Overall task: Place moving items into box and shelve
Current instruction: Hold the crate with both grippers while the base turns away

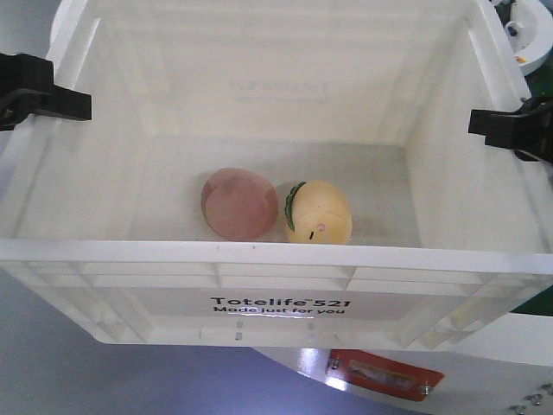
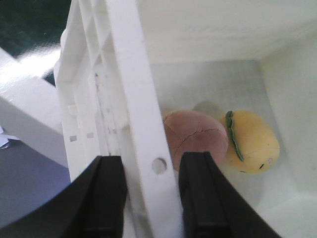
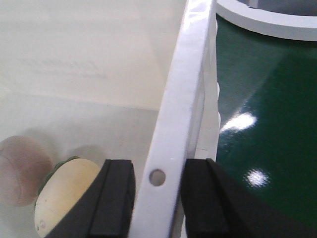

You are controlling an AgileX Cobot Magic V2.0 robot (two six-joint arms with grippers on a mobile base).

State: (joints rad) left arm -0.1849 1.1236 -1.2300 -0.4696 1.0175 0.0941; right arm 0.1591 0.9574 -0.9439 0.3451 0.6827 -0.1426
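Nearest is the long near wall of the box, the printed side, with its ribbed rim facing the front camera.

Just behind that wall, on the box floor, lie both moving items. The pink-brown ball is on the left and the yellow egg-shaped toy on the right. They touch each other near the middle of the floor's near edge. Both are loose; nothing holds them.

Farther back, the box is held at its two end walls, so its long axis runs left to right between the arms. The left gripper straddles the left rim, one finger outside and one inside. The jaws are narrowed to the rim's thickness and appear pressed against it. The right gripper straddles the right rim the same way, though a thin gap may remain at its inner finger. A green surface lies beyond the right wall.

Judgement: loading appears done and shelving remains. The rack is in no view, so its direction from the box cannot be told. Both arms must move together and keep the box level, or the toys will roll.
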